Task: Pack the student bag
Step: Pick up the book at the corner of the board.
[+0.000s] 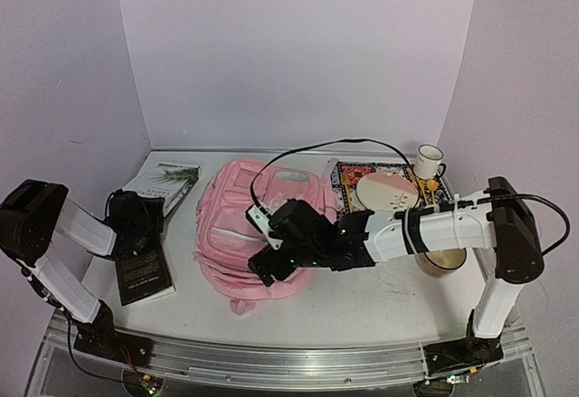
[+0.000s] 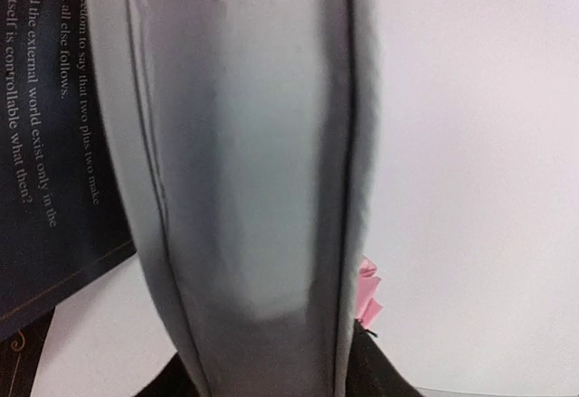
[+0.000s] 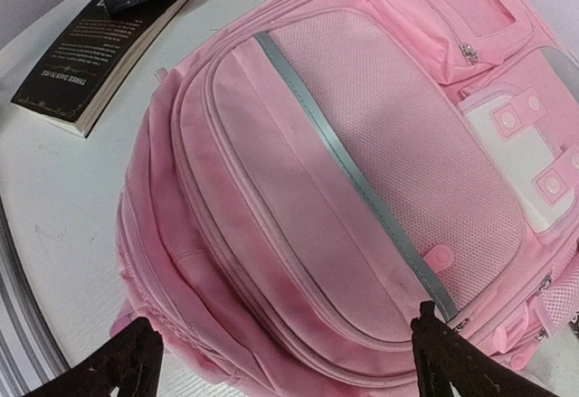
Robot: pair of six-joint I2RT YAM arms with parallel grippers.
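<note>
So the student bag (image 1: pixel 226 225) lies flat in the middle of the table, zipped shut (I think). The right gripper (image 3: pixel 285 354) hangs wide open over its near end. The left gripper (image 1: pixel 136 221) is near the left edge, over the dark book (image 1: pixel 145 275), and I can't tell its jaws. Risk: pinching loose fabric would just drag the bag.

Bright, even light; L-wrist cam blurry

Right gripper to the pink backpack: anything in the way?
Nothing visible. The right gripper hangs directly over the student bag, jaws open, with only the bag's pink fabric showing between them. The black book lies off to the bag's side, clear of that path.
</note>
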